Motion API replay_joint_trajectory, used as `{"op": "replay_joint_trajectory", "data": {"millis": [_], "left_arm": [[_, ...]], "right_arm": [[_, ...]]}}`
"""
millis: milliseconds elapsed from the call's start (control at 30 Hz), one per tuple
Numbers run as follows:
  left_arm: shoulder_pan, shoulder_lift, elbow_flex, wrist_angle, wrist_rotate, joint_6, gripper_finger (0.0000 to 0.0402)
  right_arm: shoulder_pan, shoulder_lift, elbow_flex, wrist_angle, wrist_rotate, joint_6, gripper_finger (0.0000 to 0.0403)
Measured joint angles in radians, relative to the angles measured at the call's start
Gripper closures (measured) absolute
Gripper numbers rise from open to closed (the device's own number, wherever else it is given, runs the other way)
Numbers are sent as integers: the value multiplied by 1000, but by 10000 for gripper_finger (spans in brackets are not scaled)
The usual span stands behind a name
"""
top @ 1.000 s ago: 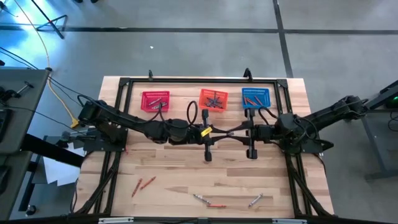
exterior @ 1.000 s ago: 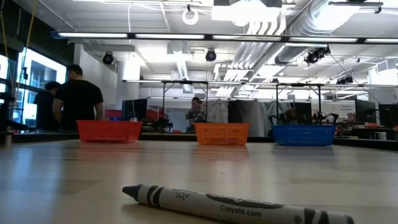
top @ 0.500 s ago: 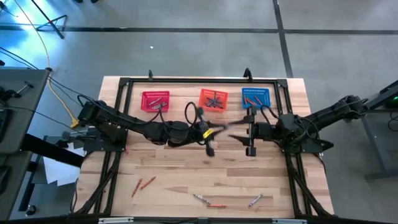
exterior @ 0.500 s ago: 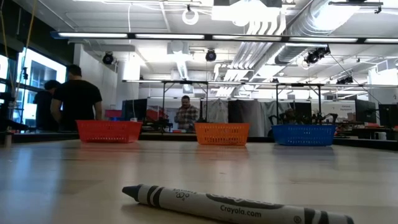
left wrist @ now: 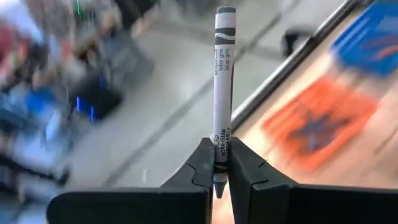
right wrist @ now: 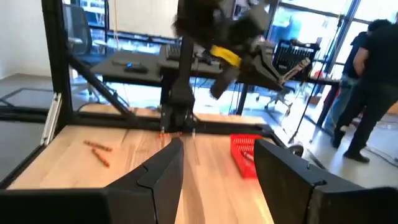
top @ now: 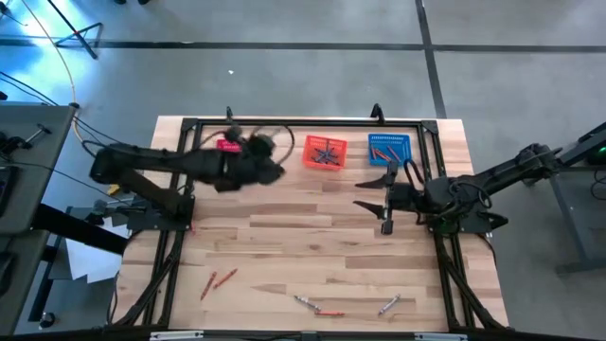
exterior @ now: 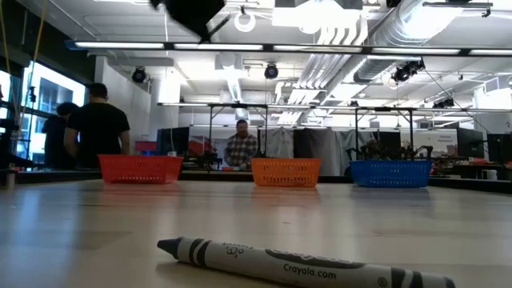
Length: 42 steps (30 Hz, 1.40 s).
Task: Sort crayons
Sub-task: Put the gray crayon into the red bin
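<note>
Grey crayon [left wrist: 223,87] stands upright, pinched at its tip by the left gripper [left wrist: 222,167], whose jaws press onto it; in the high view that gripper [top: 268,161] is blurred at upper centre-left, beside the red basket [top: 230,146] and partly covering it. The right gripper [top: 371,204] sits at centre-right with jaws spread wide and nothing between them. Sorting looks partly done. The orange basket [top: 325,152] holds a dark crossed heap of crayons, the blue basket [top: 389,147] holds a few reddish ones, and what the red basket holds cannot be made out here. Several crayons are left on the counter [top: 284,246]: two red-orange ones [top: 218,281] at lower left, a grey and a red one [top: 317,307] at lower centre, and another grey one [top: 389,305] to their right. One grey crayon [exterior: 304,264] lies close to the low camera. I judge the held crayon is on its way to a basket, with about five more to lift afterwards.
</note>
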Motion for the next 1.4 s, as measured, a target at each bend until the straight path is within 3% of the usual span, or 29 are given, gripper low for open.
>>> {"op": "replay_joint_trajectory", "data": {"millis": [133,200,333,533,733,1100,1400], "left_arm": [[146,-23,-1,-286,80,-186,395],[228,-20,-1,-388,167,-234,395],[375,-14,-42,-439,354,-230,394],[540,-13,-179,-327,542,-141,394],[641,-13,-346,-138,664,-89,394],[743,-13,-547,146,771,-81,394],[764,-13,-565,178,787,-73,394]], "right_arm": [[0,1,0,-38,0,15,214],[0,1,0,-46,0,22,214],[0,2,0,-66,0,27,214],[0,2,0,-78,0,30,214],[0,2,0,-94,0,53,214],[0,2,-1,-105,0,107,214],[0,2,-1,-105,0,109,214]]}}
